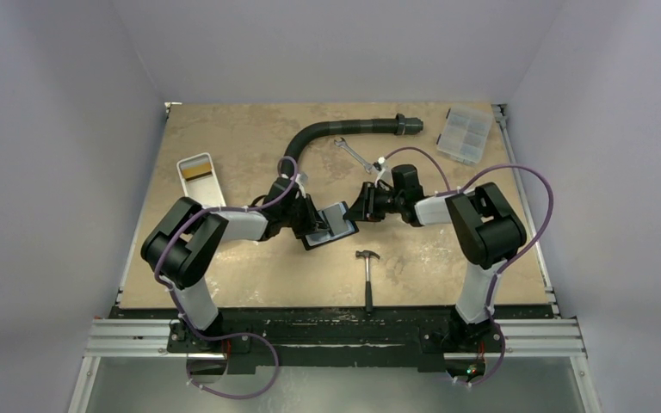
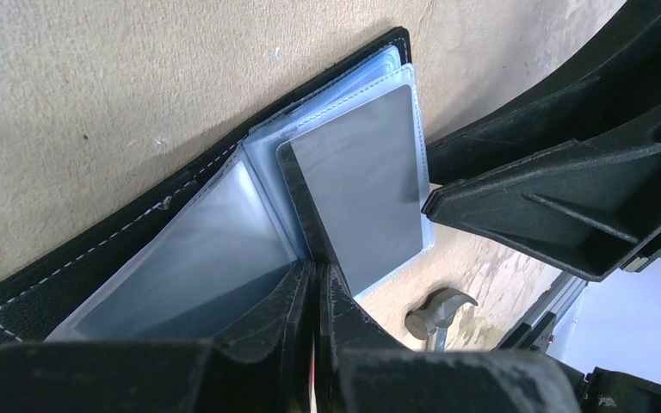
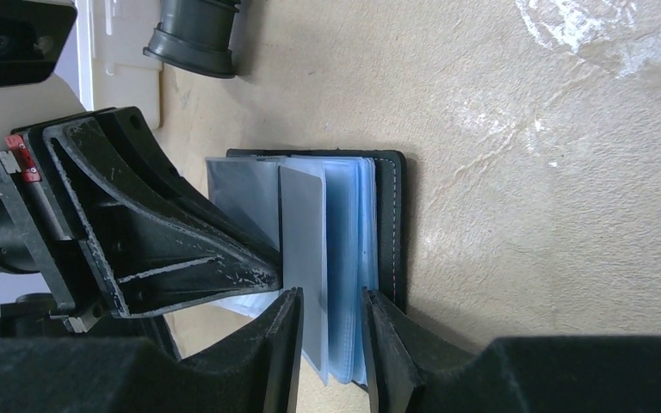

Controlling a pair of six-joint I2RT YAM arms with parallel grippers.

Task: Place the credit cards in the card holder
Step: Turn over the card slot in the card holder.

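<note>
Though the clenched left gripper (image 2: 317, 277) pinches a card (image 2: 357, 194) mostly inside the open card holder (image 1: 334, 224) at mid-frame, seating remains. The right gripper (image 3: 331, 301) straddles the sleeves (image 3: 349, 224), grip unclear. No other cards are visible.

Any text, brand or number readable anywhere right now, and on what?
None can be read in any view.
On the card: nothing, grey face with a black stripe.
On the card holder: no logo showing.
On the clear box, hammer, wrench: too small to tell.
</note>
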